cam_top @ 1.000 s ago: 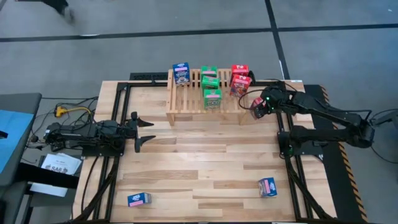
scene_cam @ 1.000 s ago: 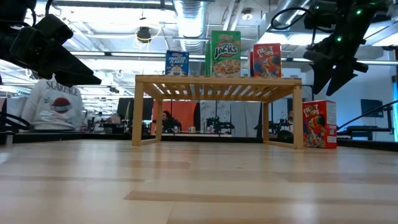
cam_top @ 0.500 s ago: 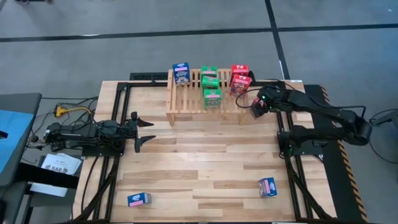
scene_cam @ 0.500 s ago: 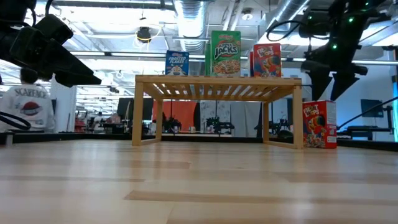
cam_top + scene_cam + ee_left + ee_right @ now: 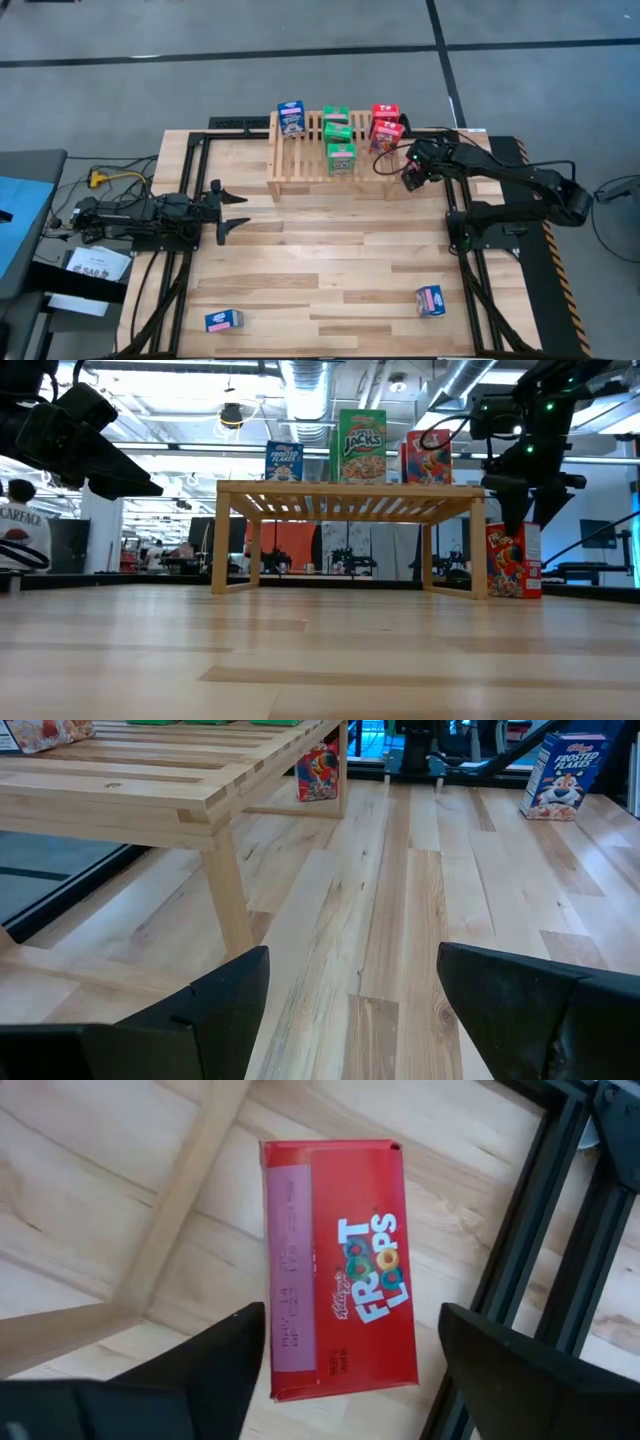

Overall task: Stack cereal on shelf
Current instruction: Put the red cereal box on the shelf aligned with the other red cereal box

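1. Cereal: a red box (image 5: 340,1270) stands on the table beside the shelf's (image 5: 330,165) right leg.
2. Right gripper (image 5: 350,1350) hovers above it, fingers spread, gripping nothing.
3. Light, crushable cardboard; best pinched across its narrow sides.

Grey concrete floor (image 5: 300,40) crossed by dark lines surrounds the wooden table (image 5: 300,270), while ceiling ducts (image 5: 305,385) and strip lights (bright, overhead) fill the room behind.

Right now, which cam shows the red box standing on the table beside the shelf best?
Right wrist view: the red box fills the frame between open fingers. Low view shows it partly behind the right gripper. Left wrist view shows it small; the high view hides it.
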